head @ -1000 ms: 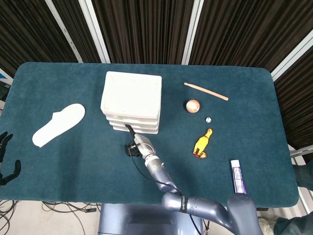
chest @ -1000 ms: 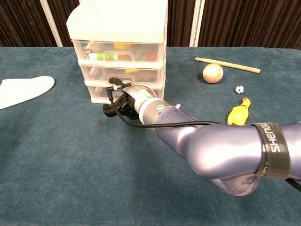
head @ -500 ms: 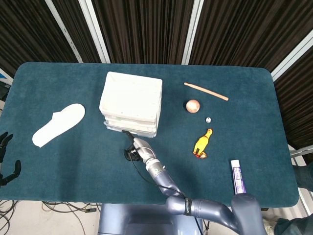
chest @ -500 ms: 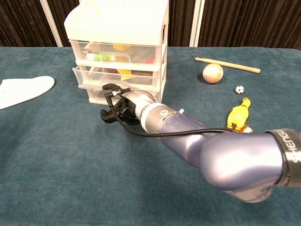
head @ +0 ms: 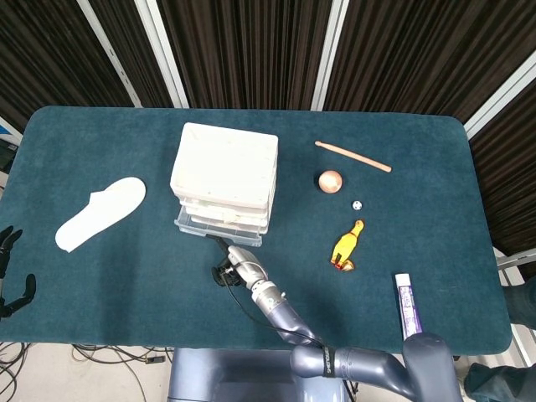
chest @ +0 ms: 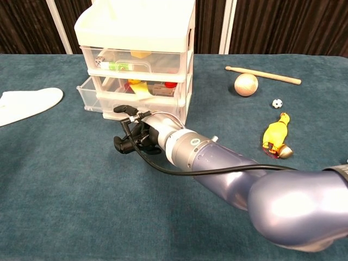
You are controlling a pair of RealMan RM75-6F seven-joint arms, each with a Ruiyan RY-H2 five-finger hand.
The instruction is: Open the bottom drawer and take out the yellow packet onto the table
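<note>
The white drawer unit (head: 224, 163) (chest: 136, 32) stands at mid-left of the table. Its middle drawer (head: 216, 228) (chest: 98, 100) is pulled out toward me. In the chest view a yellow packet (chest: 137, 87) shows inside it, beside a red item (chest: 170, 85). My right hand (head: 224, 270) (chest: 133, 138) sits just in front of the drawer with its fingers curled, one of them hooked up on the drawer's front handle. My left hand (head: 10, 272) hangs off the table's left edge, fingers apart and empty.
A white slipper (head: 100, 211) (chest: 27, 103) lies to the left. On the right are a wooden stick (head: 352, 156), a peach ball (head: 330, 180), a tiny football (head: 357, 204), a rubber chicken (head: 347, 244) and a purple tube (head: 405, 300).
My right hand has drawn back toward me and the middle drawer has slid out with it, baring the yellow packet. The left hand has not moved.
</note>
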